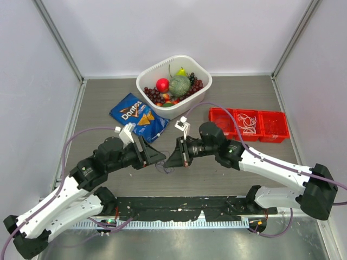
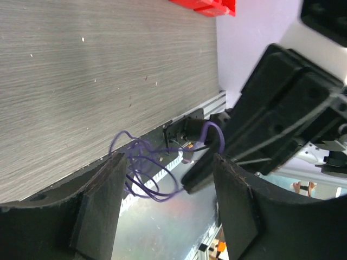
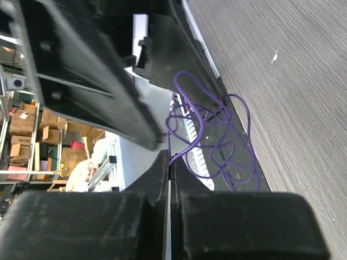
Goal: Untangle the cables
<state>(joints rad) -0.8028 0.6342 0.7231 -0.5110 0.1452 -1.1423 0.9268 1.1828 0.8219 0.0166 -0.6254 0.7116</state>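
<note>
A thin purple cable (image 1: 164, 167) hangs in tangled loops well above the table between my two grippers. My right gripper (image 3: 169, 161) is shut on one end of it, and the loops (image 3: 217, 141) dangle beyond its tips. My left gripper (image 2: 167, 160) stands open around the loops (image 2: 146, 181), with its fingers (image 2: 100, 206) on either side and not touching them. In the top view the left gripper (image 1: 158, 156) and right gripper (image 1: 174, 160) face each other tip to tip. White cables (image 1: 248, 123) lie in the middle compartment of a red tray.
The red tray (image 1: 218, 116) with three compartments sits at the right. A white basket (image 1: 145, 81) of fruit stands at the back, with a blue Doritos bag (image 1: 136, 115) in front of it. Walls close in the left, right and back sides.
</note>
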